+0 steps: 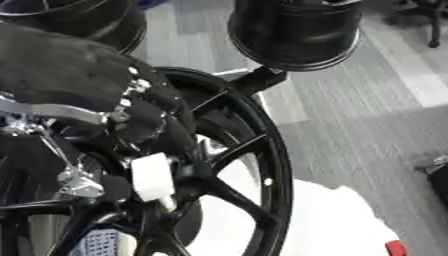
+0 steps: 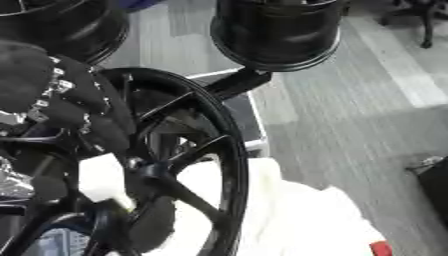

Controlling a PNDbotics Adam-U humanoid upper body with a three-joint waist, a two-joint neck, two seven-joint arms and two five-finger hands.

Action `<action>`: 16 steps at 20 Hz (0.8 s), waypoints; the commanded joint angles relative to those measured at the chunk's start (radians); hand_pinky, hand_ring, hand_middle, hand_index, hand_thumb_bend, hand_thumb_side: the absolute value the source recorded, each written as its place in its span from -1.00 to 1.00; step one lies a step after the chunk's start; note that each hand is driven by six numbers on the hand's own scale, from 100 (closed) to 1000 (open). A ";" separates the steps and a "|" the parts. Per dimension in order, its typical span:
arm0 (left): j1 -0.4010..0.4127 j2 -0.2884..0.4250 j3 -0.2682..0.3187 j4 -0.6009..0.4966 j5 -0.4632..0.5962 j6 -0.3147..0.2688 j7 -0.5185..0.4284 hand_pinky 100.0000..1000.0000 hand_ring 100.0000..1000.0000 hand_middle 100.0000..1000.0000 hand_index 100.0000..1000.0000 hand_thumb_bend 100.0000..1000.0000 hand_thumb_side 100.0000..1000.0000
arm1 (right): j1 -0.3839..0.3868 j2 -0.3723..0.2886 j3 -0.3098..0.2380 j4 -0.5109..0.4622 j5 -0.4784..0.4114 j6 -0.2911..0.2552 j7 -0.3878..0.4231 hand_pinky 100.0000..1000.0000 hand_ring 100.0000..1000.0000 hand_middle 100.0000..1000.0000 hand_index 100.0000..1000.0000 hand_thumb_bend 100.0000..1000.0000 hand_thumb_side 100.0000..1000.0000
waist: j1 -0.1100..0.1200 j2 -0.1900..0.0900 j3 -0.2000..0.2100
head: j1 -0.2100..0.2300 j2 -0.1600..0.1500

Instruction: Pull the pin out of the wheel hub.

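Your left hand (image 1: 144, 117), black, is open just above the pin (image 1: 152, 177), a pale, blocky white piece at the centre of the glossy black spoked wheel hub (image 1: 262, 150), which stands on the floor (image 1: 367, 110).

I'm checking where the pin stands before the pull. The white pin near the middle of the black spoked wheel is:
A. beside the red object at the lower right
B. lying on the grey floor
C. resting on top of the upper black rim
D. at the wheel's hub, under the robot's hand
D: the white pin sits at the centre of the wheel, where the spokes meet, just below the left hand.
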 commanded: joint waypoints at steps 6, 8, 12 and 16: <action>-0.002 0.029 -0.012 0.024 -0.031 -0.187 -0.161 0.71 0.69 0.58 0.72 -0.43 -0.79 | -0.019 -0.009 -0.007 -0.012 -0.010 0.011 0.000 0.48 0.45 0.23 0.51 -1.00 -0.37 | -0.006 -0.008 -0.001 | 0.018 0.011; -0.001 0.029 -0.018 0.031 -0.037 -0.193 -0.161 0.71 0.69 0.58 0.72 -0.42 -0.83 | -0.022 -0.007 -0.006 -0.012 -0.012 0.013 0.000 0.48 0.45 0.22 0.51 -1.00 -0.35 | -0.005 -0.006 -0.001 | 0.021 0.011; 0.003 0.031 -0.028 0.045 -0.051 -0.210 -0.161 0.70 0.68 0.57 0.70 -0.42 -0.85 | -0.024 -0.005 -0.008 -0.012 -0.017 0.014 -0.003 0.48 0.44 0.22 0.50 -1.00 -0.33 | -0.002 -0.003 -0.002 | 0.022 0.011; 0.009 0.034 -0.033 0.053 -0.060 -0.225 -0.161 0.70 0.67 0.55 0.69 -0.44 -0.85 | -0.027 -0.001 -0.009 -0.012 -0.022 0.016 -0.005 0.48 0.44 0.22 0.50 -1.00 -0.28 | 0.001 0.000 -0.004 | 0.022 0.009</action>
